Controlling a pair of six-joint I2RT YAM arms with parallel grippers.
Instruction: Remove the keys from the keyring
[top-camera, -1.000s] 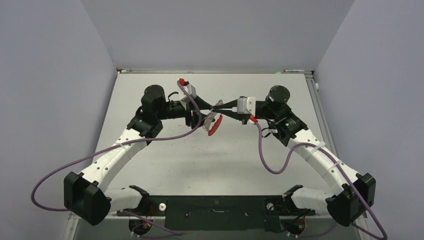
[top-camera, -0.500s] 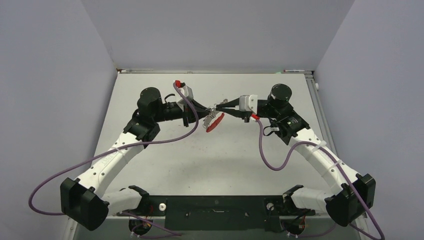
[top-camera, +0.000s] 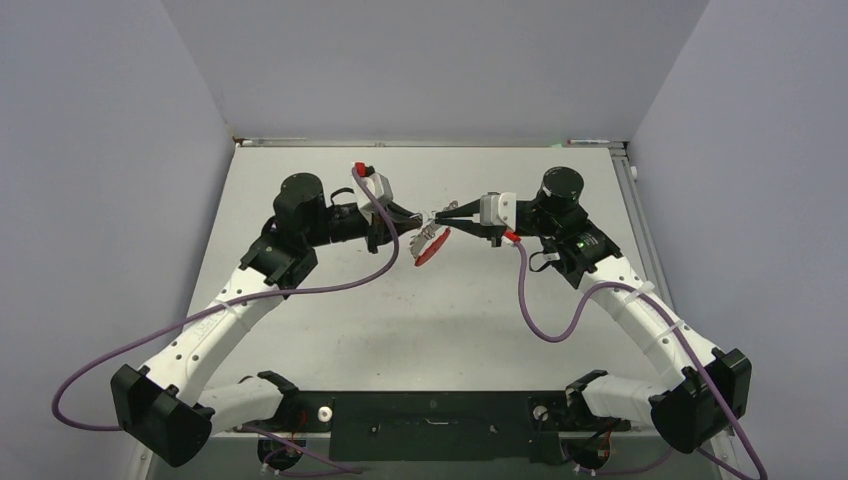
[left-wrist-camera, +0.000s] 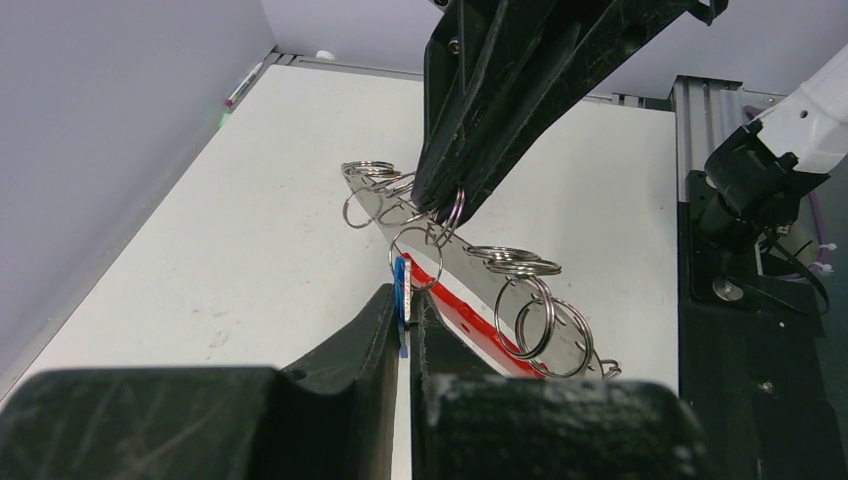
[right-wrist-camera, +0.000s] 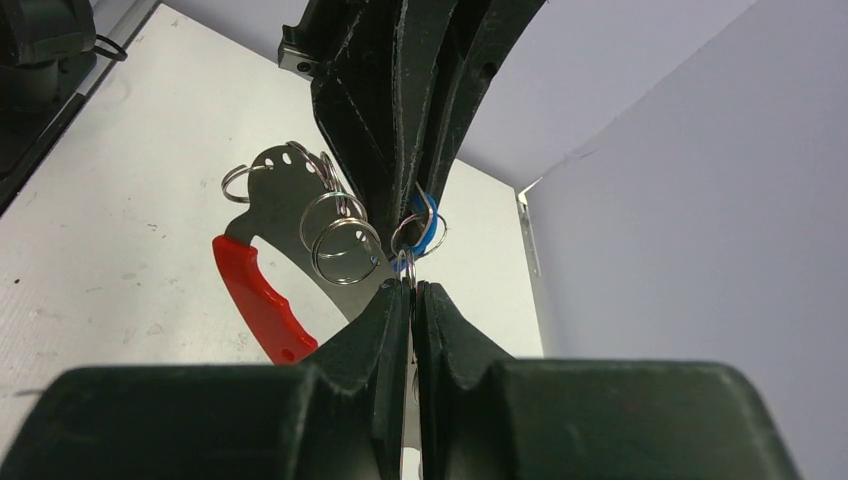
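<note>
Keyring (top-camera: 431, 247) hangs in the air over the far middle of the table (top-camera: 450, 330), caught between our 2 arms, its red band on the lower side and a row of wire loops (left-wrist-camera: 515, 262) fanned along the silver edge. On the left, our left fingers (left-wrist-camera: 370, 330) are pressed together on the blue-headed key (left-wrist-camera: 400, 275), pinching it flat by the head. Just right of that, the key's own wire loop (right-wrist-camera: 408, 262) leads to our right fingers (right-wrist-camera: 385, 320), which are clamped together on it near the band's edge. We judge the step in hand to be working this 1 key off its loop. To do it well, we should make the right side a firm anchor and let the left side feed the key along the wire toward the split, turning with the coil rather than tugging straight away. A hard pull could bend the loop or drag the band out of our grip
</note>
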